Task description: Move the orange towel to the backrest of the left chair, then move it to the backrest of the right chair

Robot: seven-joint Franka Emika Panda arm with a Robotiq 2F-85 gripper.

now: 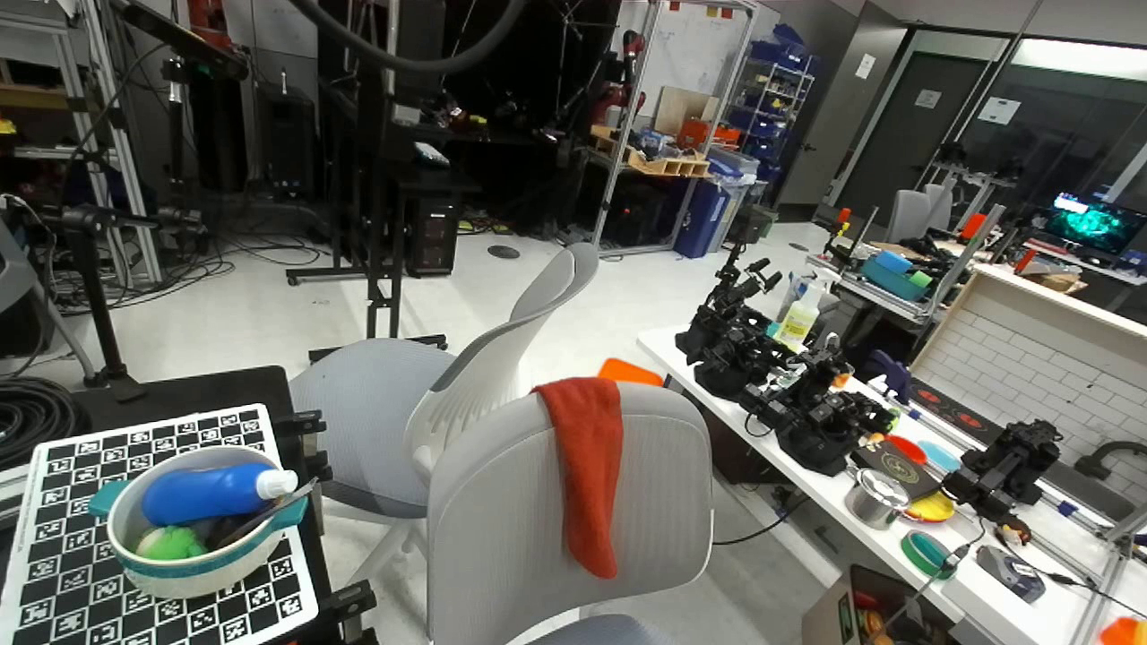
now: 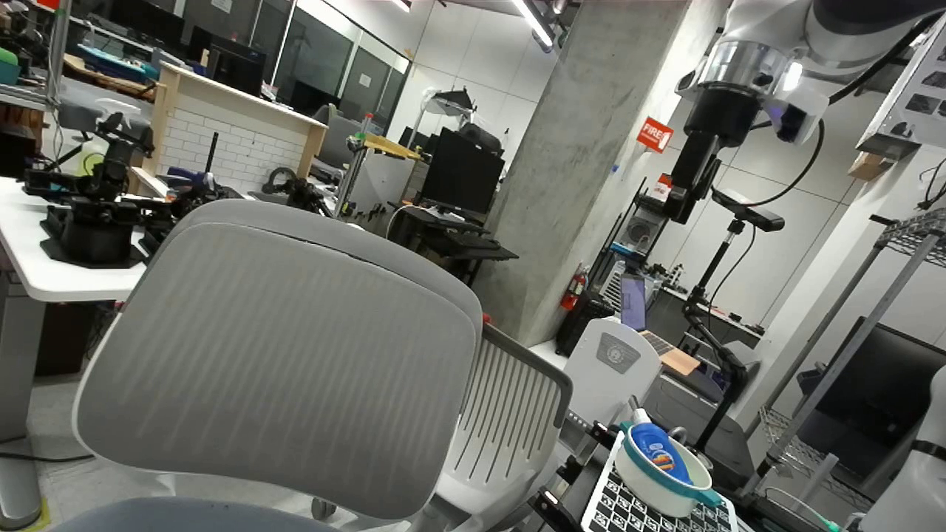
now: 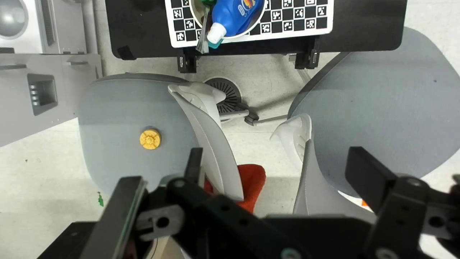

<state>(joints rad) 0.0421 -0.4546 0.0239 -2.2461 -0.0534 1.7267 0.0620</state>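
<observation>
In an exterior view, the orange towel (image 1: 591,466) hung over a grey office-chair backrest (image 1: 506,515), long axis running down. In the wrist view, the fingers (image 3: 370,178) stood wide apart, empty, the towel showing below and between them, toward frame left.

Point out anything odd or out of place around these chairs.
A small yellow disc sits on the seat of the chair holding the towel, an unlikely spot for it. Nearby, a small green mark shows on the pale floor, possibly a spill or tape; I cannot tell.
</observation>
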